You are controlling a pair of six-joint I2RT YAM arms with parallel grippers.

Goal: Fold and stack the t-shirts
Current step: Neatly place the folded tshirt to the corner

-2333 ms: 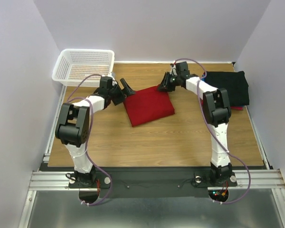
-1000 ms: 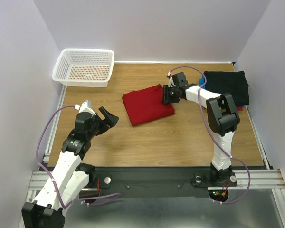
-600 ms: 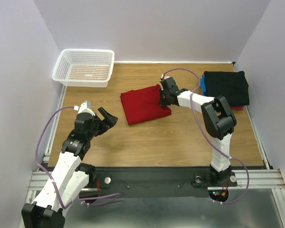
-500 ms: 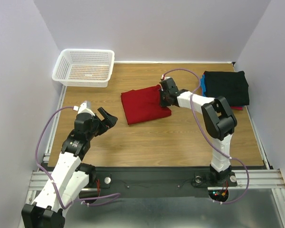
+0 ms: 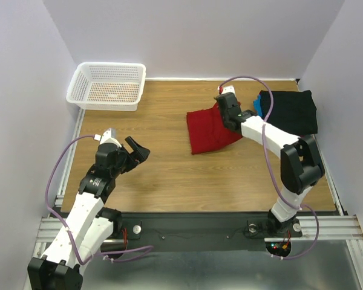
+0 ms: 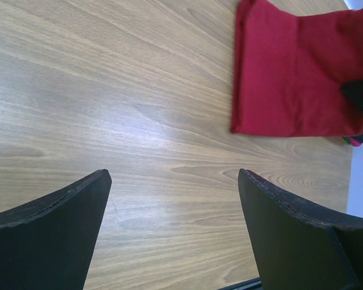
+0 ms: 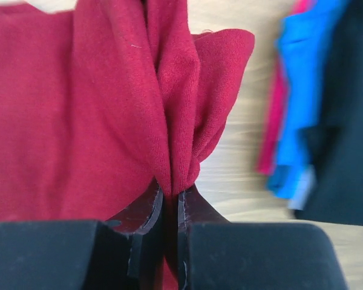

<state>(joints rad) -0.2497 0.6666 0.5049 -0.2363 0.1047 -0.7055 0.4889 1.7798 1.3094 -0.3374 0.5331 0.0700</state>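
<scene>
left gripper [image 5: 136, 152] near left, jaws apart, holding nothing | red shirt [image 5: 209, 132] folded, right of centre, its far corner pinched tight in right gripper [image 7: 169, 202] | stack [image 5: 290, 112] far right, black on top | risk: I hold only a thin bunch, so the fold may open or slip free while dragged onto stack
</scene>
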